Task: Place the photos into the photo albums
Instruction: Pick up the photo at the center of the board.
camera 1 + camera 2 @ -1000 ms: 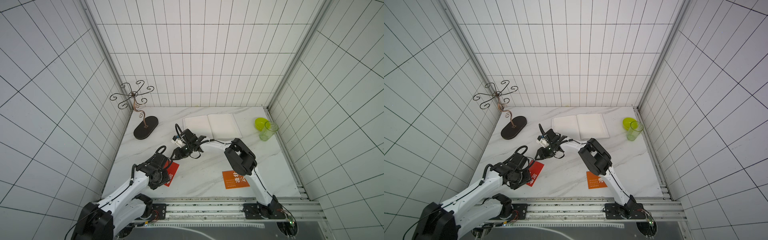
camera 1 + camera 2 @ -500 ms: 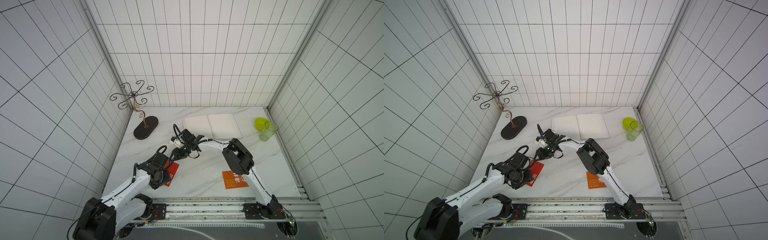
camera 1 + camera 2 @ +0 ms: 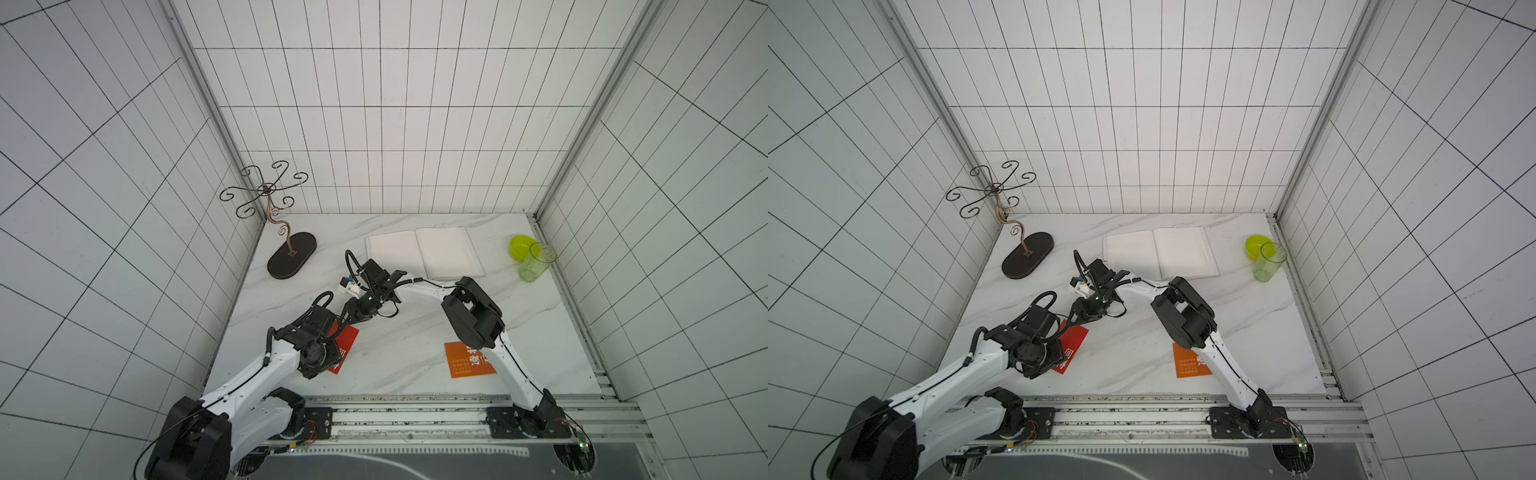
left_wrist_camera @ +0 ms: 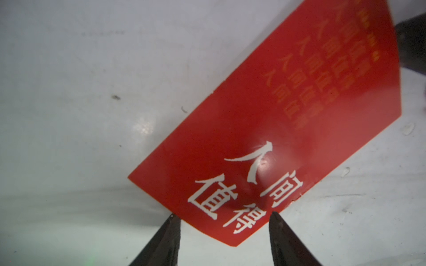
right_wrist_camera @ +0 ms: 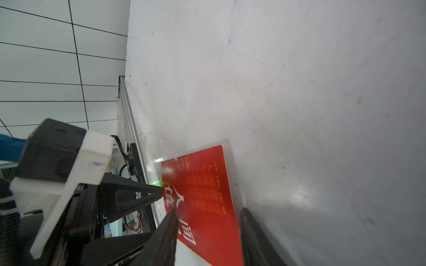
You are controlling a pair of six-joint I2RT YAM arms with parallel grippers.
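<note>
A red photo point(image 3: 347, 341) point(image 4: 265, 129) with white characters lies on the marble table at the front left. My left gripper point(image 4: 223, 215) is open, its fingertips either side of the card's near corner. My right gripper point(image 5: 208, 213) reaches in from the far side and is open over the same card point(image 5: 207, 202), which shows between its fingers. An orange photo point(image 3: 463, 362) point(image 3: 1187, 362) lies at the front right, partly under the right arm. The photo album point(image 3: 424, 253) point(image 3: 1160, 253) lies open at the back, showing blank white pages.
A curly metal stand on a dark oval base point(image 3: 291, 255) is at the back left. A green bowl point(image 3: 521, 247) and a clear green cup point(image 3: 536, 264) sit at the back right by the wall. A metal rail point(image 3: 415, 415) runs along the table's front.
My right gripper has moved toward the front left, down over the red photo, and its jaws have narrowed a little. The left arm has barely shifted.
</note>
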